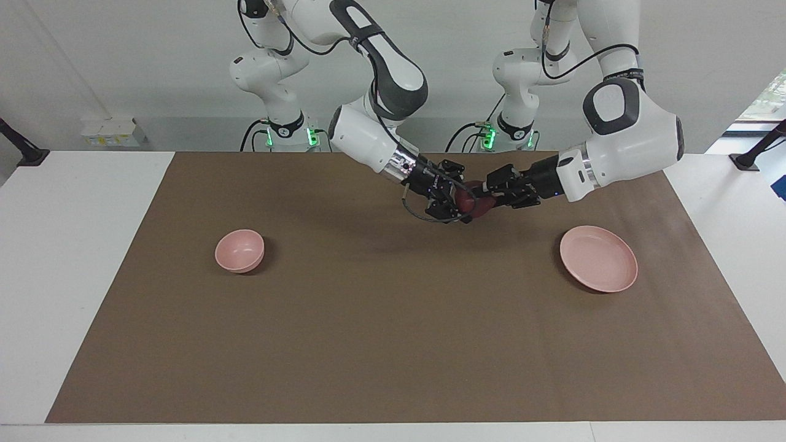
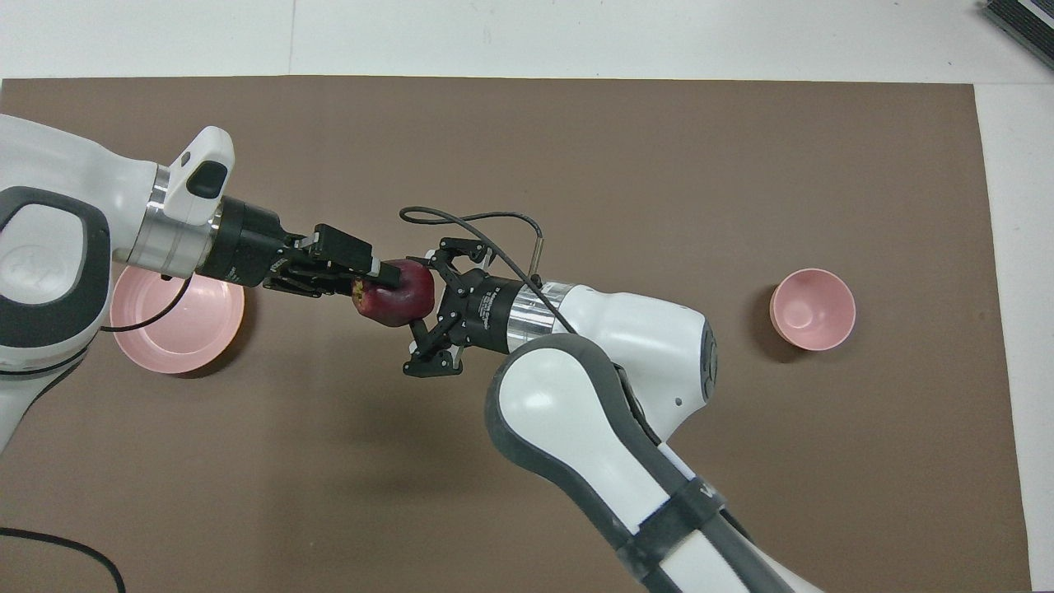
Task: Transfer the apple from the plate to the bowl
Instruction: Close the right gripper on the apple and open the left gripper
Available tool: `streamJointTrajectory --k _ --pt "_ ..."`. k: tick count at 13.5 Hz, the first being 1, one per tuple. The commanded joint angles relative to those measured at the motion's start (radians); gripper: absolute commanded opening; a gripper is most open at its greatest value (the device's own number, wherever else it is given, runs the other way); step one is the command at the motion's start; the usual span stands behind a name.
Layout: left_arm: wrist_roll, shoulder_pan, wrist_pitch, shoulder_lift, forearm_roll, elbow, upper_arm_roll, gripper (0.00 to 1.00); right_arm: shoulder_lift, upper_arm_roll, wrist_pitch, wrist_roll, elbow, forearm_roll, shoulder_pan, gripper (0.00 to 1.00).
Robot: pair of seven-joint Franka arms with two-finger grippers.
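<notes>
Apple [image 2: 397, 293]: held in the air over the middle of the brown mat [image 1: 393, 344], between both grippers.
Left gripper [image 2: 372, 275]: clamped on the apple.
Right gripper [image 1: 463, 200]: fingers around the apple, still closing on it.
Plate [image 1: 599, 267]: bare, near the mat's edge at the left arm's end.
Bowl [image 1: 239, 250]: toward the mat's right-arm end, well apart from the plate.

Plate [image 1: 599, 266] and bowl [image 1: 239, 250]: smooth pale pink plastic by the look, satin finish with soft highlights. Apple [image 2: 395, 294]: smooth dark red skin, slightly glossy. Mat [image 1: 393, 344] under the plate: matt brown, paper-like, no sheen. Table [image 1: 73, 276] around the mat: smooth white, low gloss. Arm shells above the mat: glossy white plastic with grey panels; wrists bare metal.
</notes>
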Motion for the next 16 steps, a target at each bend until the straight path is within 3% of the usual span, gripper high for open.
streamJointTrajectory --k 1,3,4,7,9,11,16 --pt "-0.042 -0.046 -0.047 -0.024 -0.012 -0.023 -0.008 0.08 0.018 0.009 0.023 -0.054 0.049 0.05 -0.002 0.0" --pt "-0.042 -0.044 -0.045 -0.022 -0.011 -0.023 -0.008 0.32 0.018 0.009 0.023 -0.06 0.049 0.05 -0.002 0.0" --pt "-0.039 -0.046 -0.045 -0.024 -0.011 -0.023 -0.008 0.33 0.018 0.009 0.023 -0.06 0.047 0.049 -0.002 0.0" --pt "-0.04 -0.046 -0.041 -0.022 0.024 -0.018 -0.008 0.76 0.018 0.009 0.023 -0.062 0.047 0.044 -0.002 0.0" --pt "-0.04 -0.091 0.042 -0.019 0.061 -0.015 -0.008 1.0 0.018 0.009 0.023 -0.066 0.047 0.041 -0.002 0.0" --pt "-0.069 -0.128 0.134 -0.016 0.135 -0.015 -0.008 1.0 0.016 0.009 0.023 -0.077 0.046 0.041 -0.004 0.0" --pt "-0.077 -0.13 0.144 -0.015 0.147 -0.015 -0.008 1.0 0.015 0.009 0.021 -0.098 0.041 0.039 -0.004 0.0"
